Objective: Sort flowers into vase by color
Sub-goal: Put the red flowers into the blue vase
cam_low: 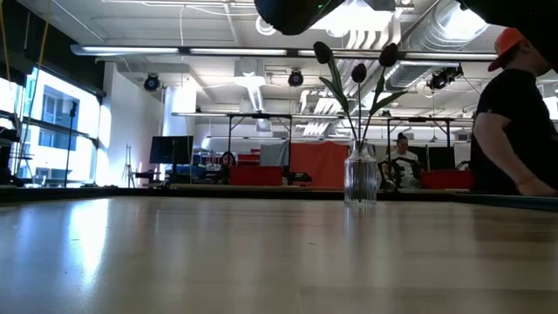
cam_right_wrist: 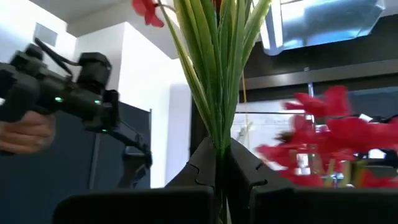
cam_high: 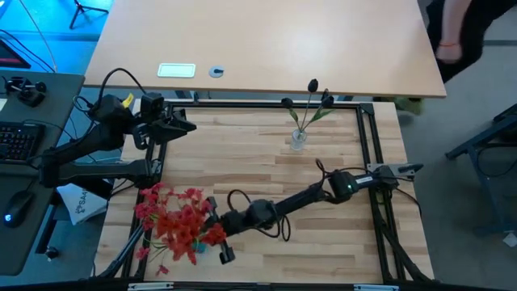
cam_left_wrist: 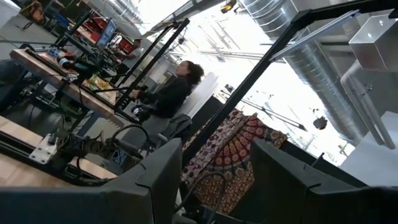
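Observation:
A bunch of red-pink flowers (cam_high: 174, 220) on green stems is held up above the table's near left. My right gripper (cam_high: 214, 222) has reached across to it and is shut on its stems; its wrist view shows the gripper (cam_right_wrist: 219, 171) with red blossoms (cam_right_wrist: 329, 140) beside it. A small glass vase (cam_high: 299, 139) stands far of centre and holds sprigs with dark buds (cam_high: 313, 87); the low view shows the vase (cam_low: 360, 179) upright. My left gripper (cam_high: 186, 127) waits open above the far left corner, its fingers (cam_left_wrist: 165, 180) pointing into the room. My right gripper pinches a sheaf of several green stems (cam_right_wrist: 217, 134) between its two fingers (cam_right_wrist: 202, 165). The fingers lie across the stems, coming from the table's right side. The blossoms spread beyond the fingers toward the left edge (cam_high: 157, 206). The bunch is lifted clear.
A black frame (cam_high: 367, 137) runs around the wooden worktop. A small blue object (cam_high: 199, 248) shows by the bunch at the near edge. A person (cam_low: 514, 122) stands beyond the table's far right. Bare wood lies between vase and bunch.

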